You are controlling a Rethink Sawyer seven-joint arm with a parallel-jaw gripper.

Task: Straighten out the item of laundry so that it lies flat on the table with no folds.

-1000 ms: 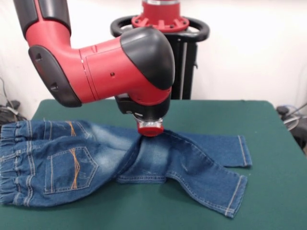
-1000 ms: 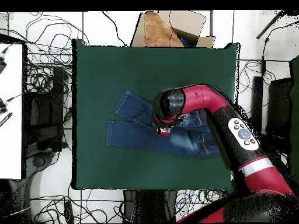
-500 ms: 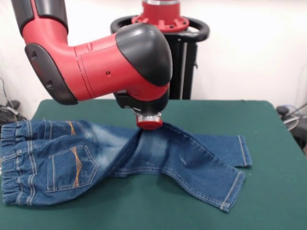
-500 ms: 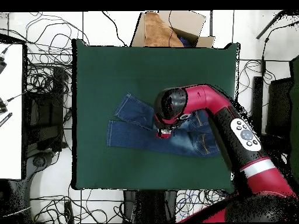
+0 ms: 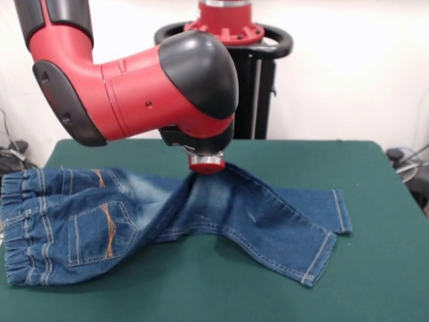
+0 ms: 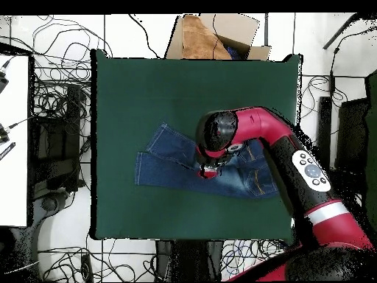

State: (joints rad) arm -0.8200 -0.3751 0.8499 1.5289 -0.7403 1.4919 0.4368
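Observation:
The small blue denim jeans (image 5: 100, 221) lie on the dark green table (image 5: 375, 268), waistband at the left and the two legs spread out to the right. My gripper (image 5: 205, 171) hangs under the red and black arm. It is shut on the jeans at the crotch, and the cloth rises in a tent up to it. The back pocket with orange stitching faces up. In the overhead view the gripper (image 6: 208, 172) sits over the middle of the jeans (image 6: 166, 166), and the arm hides the waistband end on the table (image 6: 184, 96).
The robot's black pedestal (image 5: 258, 87) stands behind the table's far edge. An open cardboard box (image 6: 213, 37) sits past the table's top edge in the overhead view. Cables lie on the floor around the table.
My gripper has risen and moved slightly towards the pedestal with the cloth in it. The fold under the near leg has opened out, and that leg's hem has drawn in to the left.

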